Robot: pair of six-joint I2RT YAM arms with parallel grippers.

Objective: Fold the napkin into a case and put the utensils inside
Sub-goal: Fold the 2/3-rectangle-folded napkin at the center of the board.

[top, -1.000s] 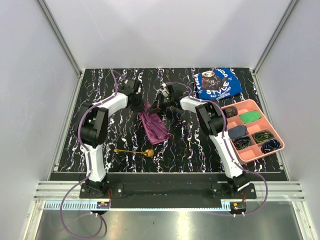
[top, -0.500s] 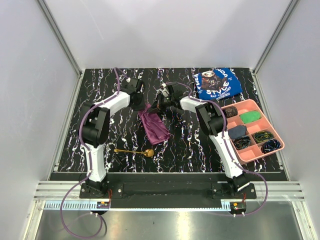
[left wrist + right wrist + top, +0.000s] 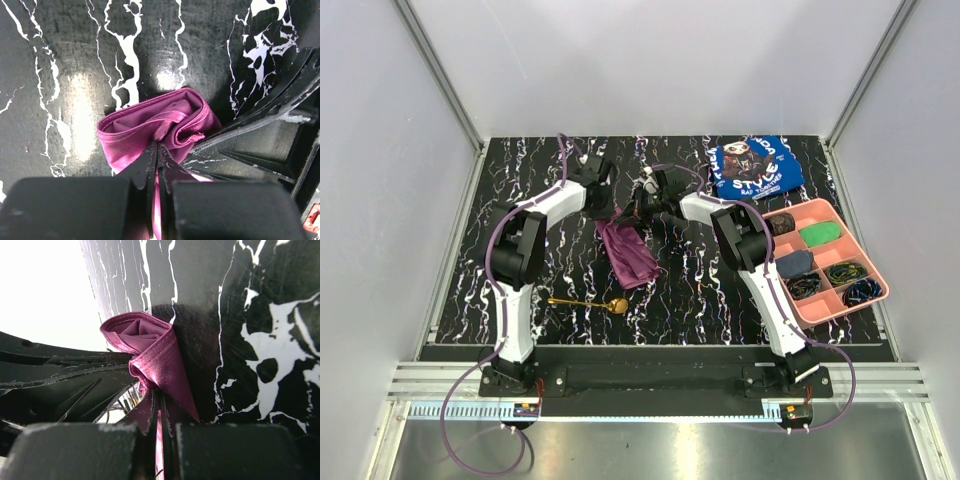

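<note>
Black marbled table (image 3: 700, 290), white walls. Purple napkin (image 3: 628, 255) lay mid-table, bunched and part-folded, with the spoon (image 3: 590, 303) nearer the arm bases, apart from it. Risk: both pinches sat on the same far end, so pulling apart could undo the folds. Fingers of the left gripper (image 3: 156, 148) were closed on napkin cloth; the right gripper (image 3: 159, 396) was likewise clamped on it.

Plum napkin (image 3: 629, 255) bunched narrow; gold spoon (image 3: 590, 303) near, apart.

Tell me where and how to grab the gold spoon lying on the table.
Grip the spoon mid-handle, coming straight down from above with the fingers across it. It lies flat, its thin handle running left from the round bowl, so the handle is likely the easier pinch.
</note>
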